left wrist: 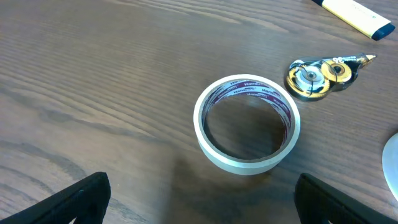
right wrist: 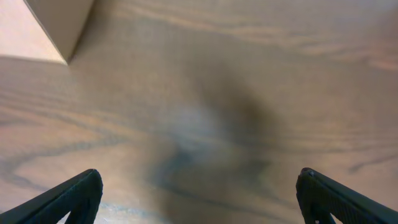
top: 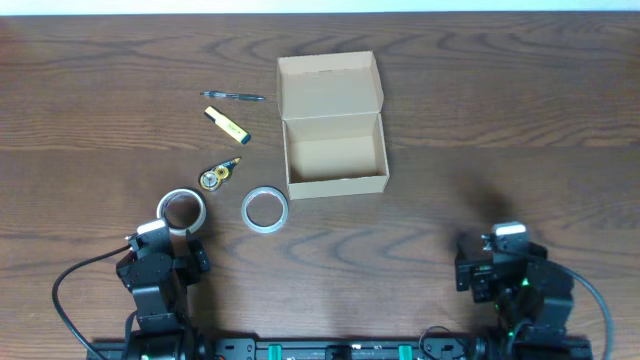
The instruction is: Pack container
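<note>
Tan cardboard, one container (top: 337, 185): in the overhead view we record it a little above the centre of the dark wooden surface (top: 520, 110), lid flap swung back on the far side, interior bare.

Left of it, close together:
- one slim pen (top: 233, 96), farthest from the arms
- one yellow highlighter (top: 227, 124) just below the pen
- one correction-tape dispenser (top: 219, 174)
- one silver-grey tape roll (top: 164, 208), flat, directly ahead of the left gripper (top: 166, 242)
- one white tape roll (top: 247, 210), flat, between the grey roll and the container's near left corner

The right gripper (top: 493, 252) sits at the lower right, well apart from the container. From above we cannot tell how wide either pair of jaws stands.

Left wrist view: the black fingertips (left wrist: 87, 196) show only at the bottom corners, so we log the jaws as spread wide with nothing between them. The grey roll lies ahead, untouched, with red print inside its core. The dispenser and the highlighter lie beyond it to the right. A pale curved edge at the right margin is cut off; we cannot name it.

Right wrist view: the fingertips (right wrist: 71, 199) again sit at the bottom corners, so the jaws are spread wide, gripping nothing. One corner of the container fills the upper left. The surface below is blurred and shadowed.
</note>
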You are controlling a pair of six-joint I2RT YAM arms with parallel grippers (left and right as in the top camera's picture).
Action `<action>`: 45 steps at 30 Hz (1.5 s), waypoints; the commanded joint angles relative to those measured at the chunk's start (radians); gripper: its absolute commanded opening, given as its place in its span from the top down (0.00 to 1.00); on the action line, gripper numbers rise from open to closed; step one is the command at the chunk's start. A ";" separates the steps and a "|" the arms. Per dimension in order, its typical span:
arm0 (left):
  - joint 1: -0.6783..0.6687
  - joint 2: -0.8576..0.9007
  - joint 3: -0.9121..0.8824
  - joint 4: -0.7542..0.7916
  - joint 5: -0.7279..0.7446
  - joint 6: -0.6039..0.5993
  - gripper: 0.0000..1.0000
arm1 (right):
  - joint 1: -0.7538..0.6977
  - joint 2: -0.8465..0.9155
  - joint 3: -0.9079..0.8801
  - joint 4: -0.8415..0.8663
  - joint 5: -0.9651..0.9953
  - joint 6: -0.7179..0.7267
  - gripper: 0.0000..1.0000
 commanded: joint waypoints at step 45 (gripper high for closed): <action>0.000 -0.005 -0.015 0.021 0.013 -0.059 0.05 | 0.109 -0.058 -0.101 0.016 0.145 0.027 0.01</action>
